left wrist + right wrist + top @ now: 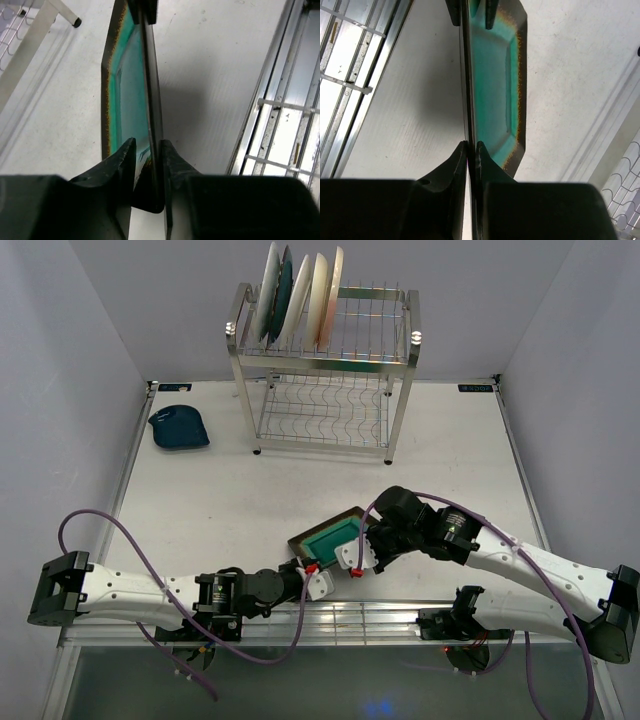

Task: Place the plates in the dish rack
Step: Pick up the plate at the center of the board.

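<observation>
Right gripper (354, 561) pinches the square green plate (334, 538) above the table's (200, 500) near edge; left gripper (314, 577) jaws are closing on the other end of the same rim.

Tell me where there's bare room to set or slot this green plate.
The dish rack's upper slots right of the standing plates are free, its left end crowded; the lower shelf looks empty. Bare table lies between the small dark blue dish and the rack, and right of the rack. The near edge around the green square plate is crowded.
</observation>
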Available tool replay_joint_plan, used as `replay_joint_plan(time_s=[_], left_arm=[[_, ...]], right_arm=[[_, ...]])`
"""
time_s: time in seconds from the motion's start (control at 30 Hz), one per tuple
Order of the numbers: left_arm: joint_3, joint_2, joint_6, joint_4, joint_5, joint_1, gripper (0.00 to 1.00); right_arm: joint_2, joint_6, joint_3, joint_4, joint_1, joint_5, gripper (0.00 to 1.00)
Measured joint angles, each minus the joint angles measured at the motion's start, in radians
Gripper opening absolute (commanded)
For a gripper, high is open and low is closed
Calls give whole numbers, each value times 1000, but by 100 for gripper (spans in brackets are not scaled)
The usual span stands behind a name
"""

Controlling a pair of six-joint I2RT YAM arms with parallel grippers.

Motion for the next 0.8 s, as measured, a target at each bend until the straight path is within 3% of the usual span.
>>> replay_joint_plan(time_s=[0.03,0.17,0.47,0.6,0.7,0.8], left_arm=[[0,0,10,-3,9,0,19],[0,-1,123,-22,59,-14,0],[1,-30,139,-50,97,-10,0],[1,-45,120,-55,95,-7,0],[1,-57,85,-42,78,0,0],[1,-59,59,-31,58,5,0]], right_arm=[[0,-2,0,4,0,0,8],[-3,-10,-1,9,-2,-11,8],[-5,-10,-1,7,-5,-32,10],[-7,-9,-1,25,-5,-36,37],[-19,-14,-1,72,-6,-44,51],[-31,-16,-1,95,-6,-54,57]])
